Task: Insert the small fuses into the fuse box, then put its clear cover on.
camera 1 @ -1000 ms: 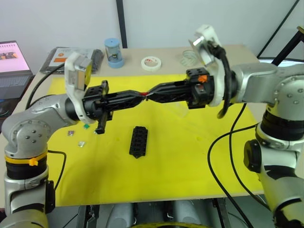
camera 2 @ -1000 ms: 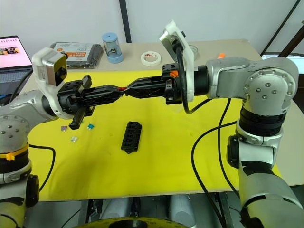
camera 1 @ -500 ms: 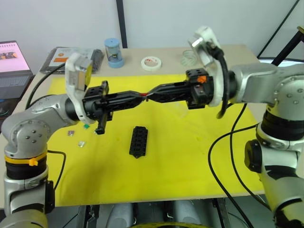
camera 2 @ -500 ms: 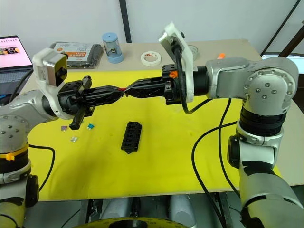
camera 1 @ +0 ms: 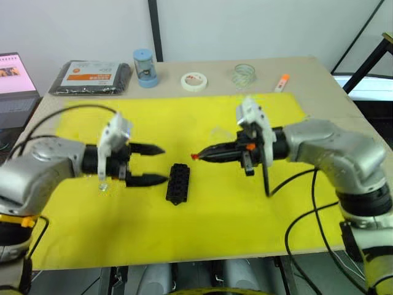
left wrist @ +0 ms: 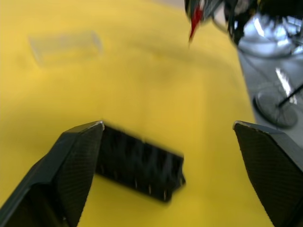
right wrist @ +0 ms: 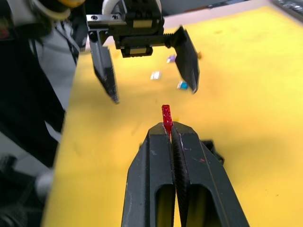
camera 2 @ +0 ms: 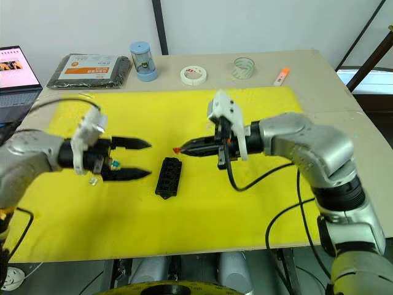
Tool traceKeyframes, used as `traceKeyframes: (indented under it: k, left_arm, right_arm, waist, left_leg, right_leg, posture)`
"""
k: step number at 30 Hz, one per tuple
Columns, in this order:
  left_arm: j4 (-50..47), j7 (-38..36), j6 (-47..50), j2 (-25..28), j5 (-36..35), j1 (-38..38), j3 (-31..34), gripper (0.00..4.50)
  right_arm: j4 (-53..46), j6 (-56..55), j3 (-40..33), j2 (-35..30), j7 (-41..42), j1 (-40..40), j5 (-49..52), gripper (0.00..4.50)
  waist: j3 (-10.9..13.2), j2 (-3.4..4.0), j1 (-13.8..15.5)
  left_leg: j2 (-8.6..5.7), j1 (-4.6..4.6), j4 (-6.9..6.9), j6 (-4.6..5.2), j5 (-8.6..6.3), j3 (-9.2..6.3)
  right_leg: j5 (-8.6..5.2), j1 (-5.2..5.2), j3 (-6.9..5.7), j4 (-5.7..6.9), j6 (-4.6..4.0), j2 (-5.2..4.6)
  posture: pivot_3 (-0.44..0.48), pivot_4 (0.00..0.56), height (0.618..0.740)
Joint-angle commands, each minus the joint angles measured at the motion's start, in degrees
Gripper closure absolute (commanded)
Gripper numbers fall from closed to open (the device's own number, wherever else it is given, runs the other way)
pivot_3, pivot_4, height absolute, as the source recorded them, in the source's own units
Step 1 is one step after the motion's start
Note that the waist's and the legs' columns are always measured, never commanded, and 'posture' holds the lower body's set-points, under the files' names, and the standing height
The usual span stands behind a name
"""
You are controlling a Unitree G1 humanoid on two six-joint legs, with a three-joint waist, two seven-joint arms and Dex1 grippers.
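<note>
One red fuse in hand, none yet seated in the fuse box.

The right gripper (camera 2: 179, 149) has its fingers pinched shut on the red fuse (right wrist: 166, 117), held above the yellow mat near the fuse box (camera 2: 168, 177). The left gripper (camera 2: 146, 158) hovers beside the box with fingers spread wide and empty. Other fuses (right wrist: 182, 85) lie loose behind it; the clear cover (left wrist: 65, 45) waits apart. Tape rolls (camera 2: 193, 75) sit far back on the table (camera 2: 319, 80), nothing blocking.
</note>
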Motion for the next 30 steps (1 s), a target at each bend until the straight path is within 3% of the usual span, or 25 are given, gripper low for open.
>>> traceKeyframes:
  k: [1, 8, 15, 30]
  left_arm:
    - [0.6, -2.4, -5.7, 1.0, 5.1, 3.0, -0.8, 0.06]
    - [5.7, -5.9, -15.3, -0.4, 13.3, 4.3, -3.2, 0.06]
    - [7.7, -7.4, -21.0, -4.0, 14.9, 3.8, -3.0, 0.06]
    - [8.9, -8.6, -23.2, -5.3, 16.1, 3.4, -3.0, 0.06]
  right_arm:
    - [-1.5, -7.9, 2.3, 2.3, 2.2, 2.2, -4.6, 4.50]
    - [1.4, -16.5, 8.2, 7.5, 2.7, 6.0, -13.0, 4.50]
    - [3.3, -16.1, 10.3, 11.8, 0.6, 7.7, -16.0, 4.50]
    - [6.3, -19.0, 12.0, 14.3, -0.3, 10.5, -21.9, 4.50]
  waist:
    - [0.0, -0.01, 0.1]
    - [0.0, 0.01, 0.2]
    - [0.0, 0.00, 0.1]
    - [0.0, -0.01, 0.1]
  left_leg:
    - [0.01, 0.00, 0.01, -0.02, 0.01, 0.00]
    - [0.02, 0.01, 0.02, 0.23, -0.13, -0.02]
    - [0.02, 0.00, 0.05, 0.23, -0.13, -0.01]
    - [0.03, 0.02, 0.06, 0.25, -0.14, -0.03]
  right_leg:
    - [0.00, -0.01, 0.00, 0.00, 0.00, 0.00]
    - [-0.01, -0.01, -0.01, 0.01, -0.02, -0.01]
    - [0.00, 0.00, -0.02, 0.09, -0.02, -0.01]
    - [0.00, 0.04, -0.03, 0.16, -0.02, 0.00]
  posture:
    - [0.000, 0.150, 0.740]
    - [0.000, 0.150, 0.740]
    - [0.000, 0.150, 0.740]
    - [0.000, 0.150, 0.740]
